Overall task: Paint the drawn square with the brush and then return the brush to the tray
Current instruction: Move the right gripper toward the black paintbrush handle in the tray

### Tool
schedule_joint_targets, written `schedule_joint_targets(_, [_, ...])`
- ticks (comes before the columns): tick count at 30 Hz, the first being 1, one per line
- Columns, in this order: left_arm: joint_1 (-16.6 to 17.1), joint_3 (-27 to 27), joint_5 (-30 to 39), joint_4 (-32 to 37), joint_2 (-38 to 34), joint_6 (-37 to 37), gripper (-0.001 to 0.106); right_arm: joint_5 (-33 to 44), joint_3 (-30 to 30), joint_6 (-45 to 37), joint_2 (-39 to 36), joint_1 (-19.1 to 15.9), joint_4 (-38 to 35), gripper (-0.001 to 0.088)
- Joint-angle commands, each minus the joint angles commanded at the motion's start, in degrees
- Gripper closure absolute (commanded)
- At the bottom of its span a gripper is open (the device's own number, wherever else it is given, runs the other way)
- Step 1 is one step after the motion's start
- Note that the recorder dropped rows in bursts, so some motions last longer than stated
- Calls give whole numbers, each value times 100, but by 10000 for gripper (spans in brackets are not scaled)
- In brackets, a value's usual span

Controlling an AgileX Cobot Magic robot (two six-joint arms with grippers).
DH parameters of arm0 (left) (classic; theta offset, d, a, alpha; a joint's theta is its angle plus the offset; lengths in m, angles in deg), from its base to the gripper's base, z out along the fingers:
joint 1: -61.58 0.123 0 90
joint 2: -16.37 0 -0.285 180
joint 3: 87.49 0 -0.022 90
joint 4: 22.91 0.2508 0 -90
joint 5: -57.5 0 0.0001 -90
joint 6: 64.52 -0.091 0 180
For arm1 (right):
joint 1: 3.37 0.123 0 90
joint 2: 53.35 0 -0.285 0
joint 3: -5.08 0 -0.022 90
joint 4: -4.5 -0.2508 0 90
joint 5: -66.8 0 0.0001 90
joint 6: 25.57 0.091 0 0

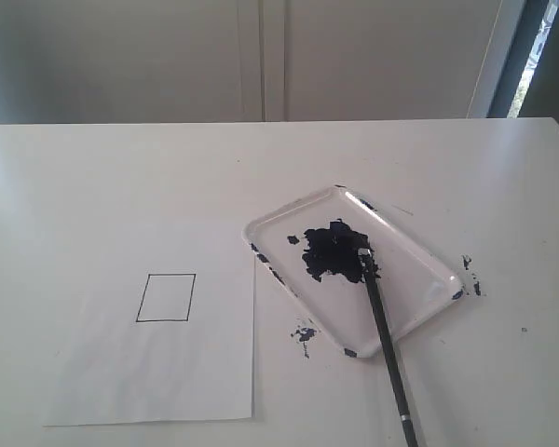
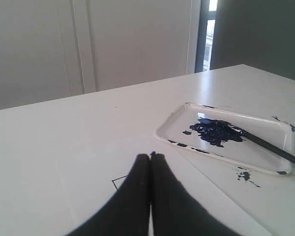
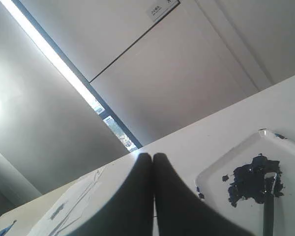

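The drawn square (image 1: 166, 297) sits unpainted on a paper sheet (image 1: 149, 372) on the left part of the worktop (image 1: 93, 186). Just beside the sheet's right edge lies the tray (image 1: 412, 272), set at an angle, with a dark blue paint blob (image 1: 331, 250) in it. The brush (image 1: 384, 331) rests with its bristles in the blob, and its handle crosses the tray's near rim. Blue splashes (image 1: 305, 332) mark the worktop near the tray. Both tools are clenched on nothing. The left tool (image 2: 151, 156) hangs by the square (only 1 corner shows beside it), and the right tool (image 3: 153, 156) faces the tray.
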Motion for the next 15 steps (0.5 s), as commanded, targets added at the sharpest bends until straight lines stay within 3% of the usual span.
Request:
schedule_joint_targets(11, [0,0,0,0,0,0,1053,-61,0,0,0,-70,0,868])
schedule_joint_targets(14, [0,0,0,0,0,0,1053,-61,203,-199,-503,-212,18,868])
schedule_joint_targets(15, [0,0,0,0,0,0,1053,-108,505,-416,-1192,-331,18,868])
